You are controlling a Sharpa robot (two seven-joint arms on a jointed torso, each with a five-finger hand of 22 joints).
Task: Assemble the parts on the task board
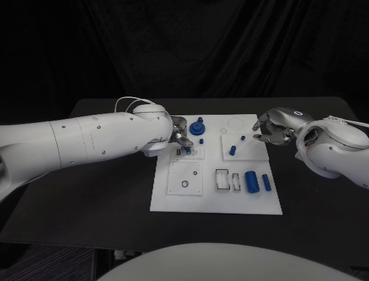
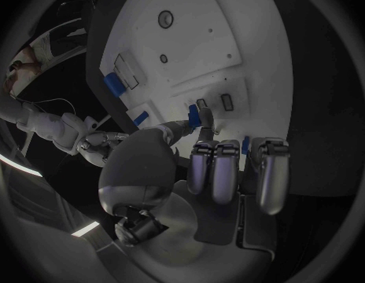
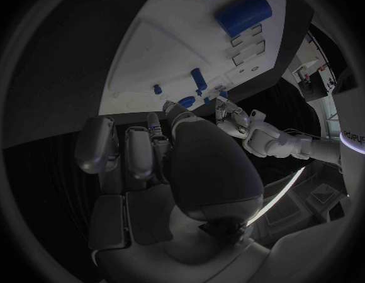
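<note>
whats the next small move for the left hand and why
Probably ease the small blue part straight down into the board's far-left block. The left hand pinches that part upright over the slots there, and it is not yet seated. The right hand hovers at the far-right edge, holding nothing.

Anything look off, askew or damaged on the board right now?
Nothing stands out. The white task board lies flat and square on the black table; the large blue cylinder lies loose on it, not yet assembled. The left hand pinches a small blue peg.
</note>
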